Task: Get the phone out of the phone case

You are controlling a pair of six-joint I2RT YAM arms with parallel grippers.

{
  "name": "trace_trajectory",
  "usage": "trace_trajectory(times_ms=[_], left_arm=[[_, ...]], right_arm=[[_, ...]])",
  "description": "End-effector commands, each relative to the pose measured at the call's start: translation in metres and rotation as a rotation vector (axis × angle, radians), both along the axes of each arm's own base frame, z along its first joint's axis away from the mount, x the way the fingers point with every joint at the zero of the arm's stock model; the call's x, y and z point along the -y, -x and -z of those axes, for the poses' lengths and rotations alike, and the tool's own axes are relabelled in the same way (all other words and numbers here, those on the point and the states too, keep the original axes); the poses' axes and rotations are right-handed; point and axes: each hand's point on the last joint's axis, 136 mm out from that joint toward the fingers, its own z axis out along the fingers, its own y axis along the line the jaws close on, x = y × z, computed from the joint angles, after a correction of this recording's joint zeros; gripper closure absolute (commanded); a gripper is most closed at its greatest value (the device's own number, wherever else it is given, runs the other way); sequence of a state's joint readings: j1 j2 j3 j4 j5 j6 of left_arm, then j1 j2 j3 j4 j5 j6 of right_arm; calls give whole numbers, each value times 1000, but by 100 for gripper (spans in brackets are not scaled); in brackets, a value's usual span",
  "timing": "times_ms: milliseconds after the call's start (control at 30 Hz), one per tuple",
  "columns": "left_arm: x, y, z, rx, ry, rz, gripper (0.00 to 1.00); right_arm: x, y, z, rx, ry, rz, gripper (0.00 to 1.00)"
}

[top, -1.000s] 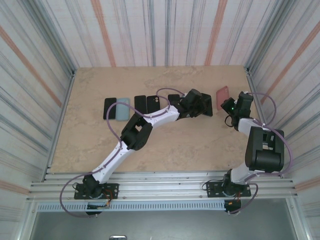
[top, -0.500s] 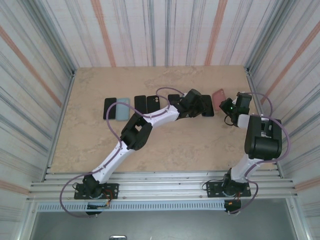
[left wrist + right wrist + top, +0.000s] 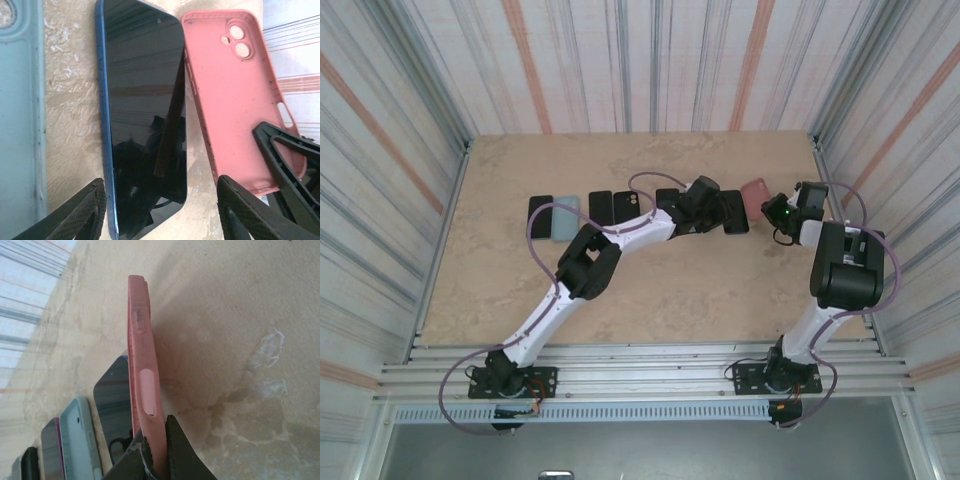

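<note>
The phone (image 3: 142, 115), black-screened with a blue rim, lies flat and bare on the table, also visible from above (image 3: 736, 214). The empty pink case (image 3: 240, 95) stands beside it on its right, tilted up on its edge (image 3: 142, 365). My right gripper (image 3: 155, 452) is shut on the case's lower rim, and its fingers (image 3: 287, 160) show at the case's corner. My left gripper (image 3: 160, 220) hovers open over the phone's near end, one finger on each side, touching nothing. From above, the pink case (image 3: 755, 194) sits between the two grippers.
A teal case (image 3: 20, 125) lies just left of the phone. Further left runs a row of other phones and cases (image 3: 601, 208), ending in a black one (image 3: 539, 215). Striped walls close the table at the back and sides.
My right gripper has carried the pink case slightly left and down, beside the phone. My left gripper has drawn back slightly to the left.
</note>
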State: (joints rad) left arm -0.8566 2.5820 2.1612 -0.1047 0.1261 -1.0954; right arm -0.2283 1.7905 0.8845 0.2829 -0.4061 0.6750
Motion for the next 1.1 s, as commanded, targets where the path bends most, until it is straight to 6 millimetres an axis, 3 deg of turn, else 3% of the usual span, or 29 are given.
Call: trace_trajectory(times_ms=[0, 333, 733, 1067], left_arm=[[-5, -8, -64, 98, 61, -6, 38], [-3, -7, -92, 128, 111, 15, 37], [-8, -6, -94, 125, 121, 18, 36], [-12, -7, -98, 133, 116, 23, 36]], right_arm=[[3, 5, 7, -42, -24, -16, 89], [6, 5, 9, -65, -26, -29, 74], [18, 12, 10, -88, -21, -17, 54], [28, 25, 30, -216, -33, 7, 50]])
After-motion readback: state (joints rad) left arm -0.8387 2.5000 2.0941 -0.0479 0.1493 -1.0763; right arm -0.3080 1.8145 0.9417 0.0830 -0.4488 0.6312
